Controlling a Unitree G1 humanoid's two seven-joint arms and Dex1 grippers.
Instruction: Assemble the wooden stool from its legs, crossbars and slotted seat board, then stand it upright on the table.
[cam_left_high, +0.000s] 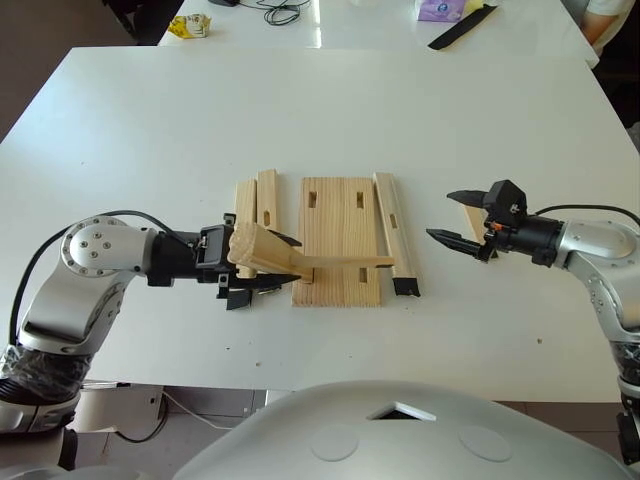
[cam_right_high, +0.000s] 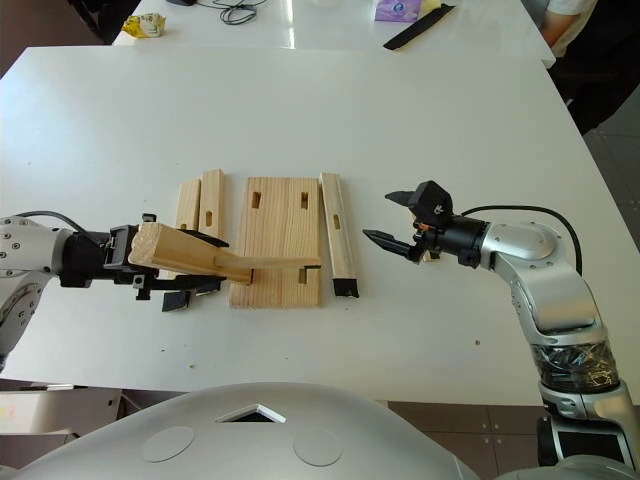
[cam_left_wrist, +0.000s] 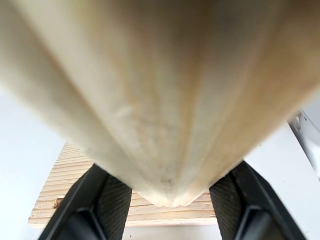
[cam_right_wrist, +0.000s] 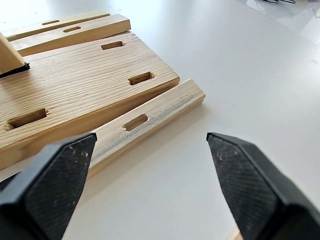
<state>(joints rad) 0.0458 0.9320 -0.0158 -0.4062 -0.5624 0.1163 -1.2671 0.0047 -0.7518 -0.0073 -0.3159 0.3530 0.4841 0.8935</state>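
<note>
The black two-fingered left gripper (cam_left_high: 290, 262) is closed around a pale wooden leg (cam_left_high: 335, 262), standing in the flat slotted seat board (cam_left_high: 338, 215).

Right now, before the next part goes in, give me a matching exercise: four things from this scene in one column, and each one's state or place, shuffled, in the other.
Things
1. left gripper
2. right gripper
3. slotted seat board
4. slotted bar with black tip

States or places
A. open, holding nothing
B. lying beside the seat board's right side
C. shut on a wooden stool part
D. lying flat in the middle of the table

Pairs: 1-C, 2-A, 3-D, 4-B
</note>
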